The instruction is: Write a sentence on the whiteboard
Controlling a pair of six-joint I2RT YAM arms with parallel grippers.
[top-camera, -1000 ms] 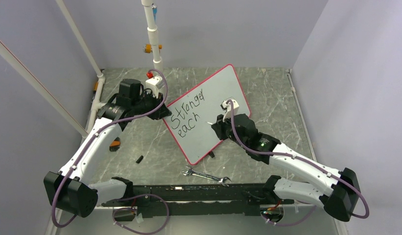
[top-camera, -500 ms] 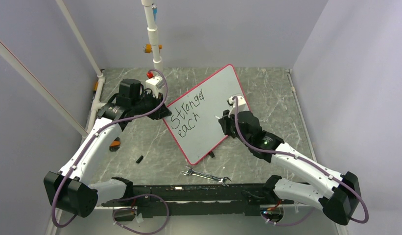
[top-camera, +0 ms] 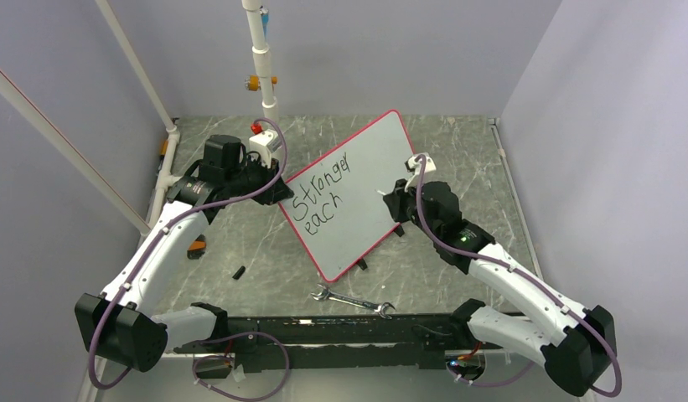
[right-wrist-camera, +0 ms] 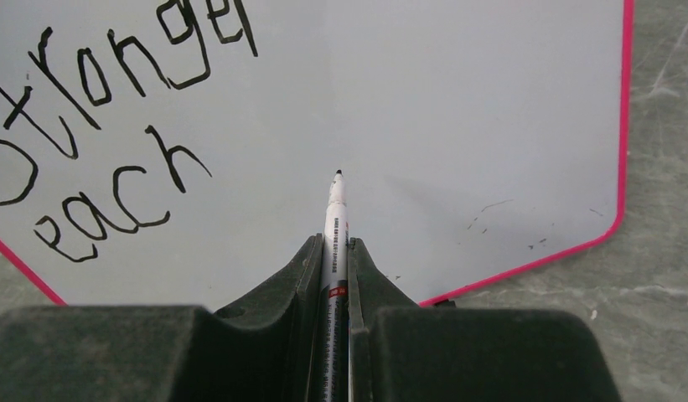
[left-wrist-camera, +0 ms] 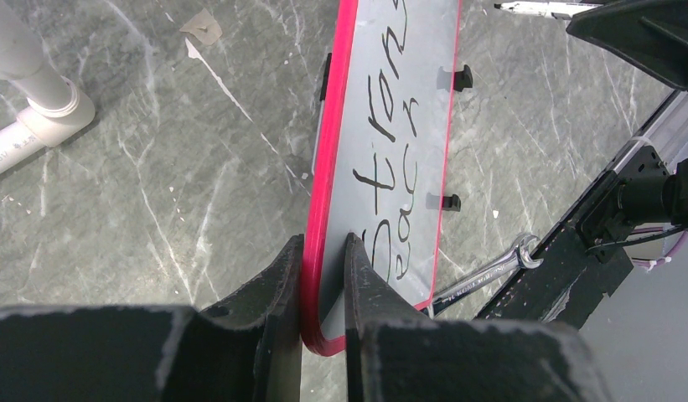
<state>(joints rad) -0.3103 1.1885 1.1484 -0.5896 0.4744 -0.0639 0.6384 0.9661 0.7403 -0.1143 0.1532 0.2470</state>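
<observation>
- Your left end effector (left-wrist-camera: 323, 251) is nearly closed, pinching the whiteboard (top-camera: 365, 167) by its red rim.
- Your right end effector (right-wrist-camera: 335, 249) is clamped on a marker (right-wrist-camera: 336, 205), tip over the whiteboard.

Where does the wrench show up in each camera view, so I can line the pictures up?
Top external: the wrench lies on the table at lower centre, just in front of the whiteboard's near corner.
Left wrist: lower right, beside the board's red rim.
Right wrist: not in view.
Shared landmark: the black lettering "Stronger each" on the whiteboard, visible in all three views.
</observation>
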